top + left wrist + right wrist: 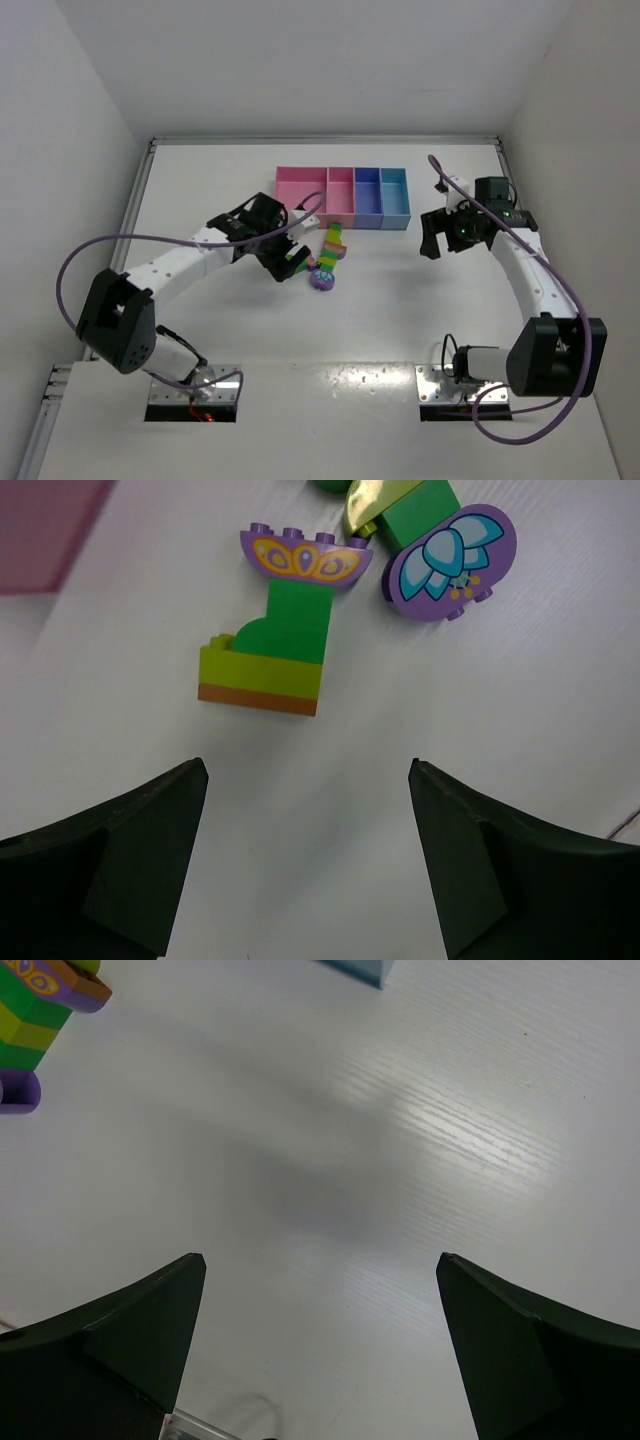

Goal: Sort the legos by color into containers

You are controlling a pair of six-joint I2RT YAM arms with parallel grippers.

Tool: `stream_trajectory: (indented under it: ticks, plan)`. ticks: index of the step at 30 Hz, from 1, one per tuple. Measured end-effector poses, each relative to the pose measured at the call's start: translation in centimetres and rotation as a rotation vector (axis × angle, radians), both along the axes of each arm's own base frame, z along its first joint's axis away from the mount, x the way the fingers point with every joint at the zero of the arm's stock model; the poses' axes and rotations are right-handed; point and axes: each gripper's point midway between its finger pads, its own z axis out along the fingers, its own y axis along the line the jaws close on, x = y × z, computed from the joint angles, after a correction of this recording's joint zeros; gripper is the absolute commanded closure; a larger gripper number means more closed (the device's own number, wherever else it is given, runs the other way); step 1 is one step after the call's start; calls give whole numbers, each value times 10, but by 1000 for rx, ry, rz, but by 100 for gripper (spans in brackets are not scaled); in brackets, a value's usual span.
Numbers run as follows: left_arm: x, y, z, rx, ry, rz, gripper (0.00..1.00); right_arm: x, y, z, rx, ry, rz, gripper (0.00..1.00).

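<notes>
The tray of containers (340, 178) stands at the back centre, with pink, purple-blue and light blue compartments. A multicoloured lego strip (333, 244) lies in front of it, with a round purple piece (322, 280) at its near end. My left gripper (286, 260) is open and empty just left of them. In the left wrist view a small stack (275, 640) of purple, green, yellow-green and orange bricks lies ahead of the open gripper (307, 770), with the round purple piece (450, 560) to the right. My right gripper (436, 248) is open and empty over bare table (320, 1260).
A corner of a pink compartment (40, 530) shows in the left wrist view. The right wrist view shows the lego strip's end (40, 1005) at top left and the light blue compartment's corner (356, 968). White walls enclose the table.
</notes>
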Motion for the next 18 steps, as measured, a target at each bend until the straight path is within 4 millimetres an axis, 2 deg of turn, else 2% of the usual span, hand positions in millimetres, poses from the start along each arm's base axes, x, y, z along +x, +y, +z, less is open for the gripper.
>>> stream_trajectory:
  ticks: [9,18]
  plan:
    - [22,-34,-25,22,25,-57,12,-11,-10,0,-1,-8,-36,1]
    - [29,-44,-55,53,53,-71,12,-14,-17,-3,4,3,-60,1]
